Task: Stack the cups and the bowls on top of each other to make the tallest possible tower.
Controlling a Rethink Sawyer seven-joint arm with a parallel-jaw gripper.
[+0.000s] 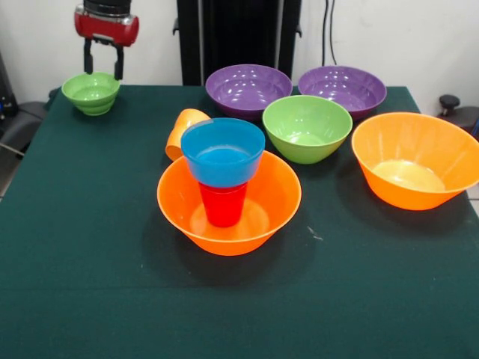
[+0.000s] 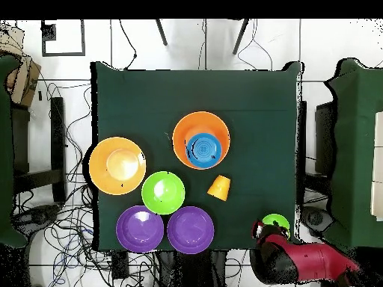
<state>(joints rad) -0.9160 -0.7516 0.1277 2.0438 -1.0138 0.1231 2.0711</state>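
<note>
Green cloth covers the table [image 1: 82,299], and nearest to us in the front view, low at centre, we see the tower [image 1: 228,191]: a large orange bowl [image 1: 176,209] as base, a red cup [image 1: 223,206] standing upright inside it, and a small blue bowl [image 1: 223,153] sitting upright on top of that cup. Just behind the base bowl, to its upper left, an orange cup [image 1: 179,129] lies on its side, partly hidden by the blue bowl.

At the right edge of the frame sits the second large orange bowl [image 1: 415,161], upright and alone. Between it and the tower, slightly farther back, we find the medium green bowl [image 1: 307,129]. Behind that, near the top centre, two purple bowls stand side by side, one [image 1: 248,90] left and one [image 1: 342,88] right; the green bowl overlaps both of them in the picture.

In the upper left corner the small green bowl [image 1: 91,93] sits near the table's far edge. Directly above it hangs the gripper [image 1: 102,67], its two black fingers spread apart, holding nothing, tips just over the bowl's rim.
</note>
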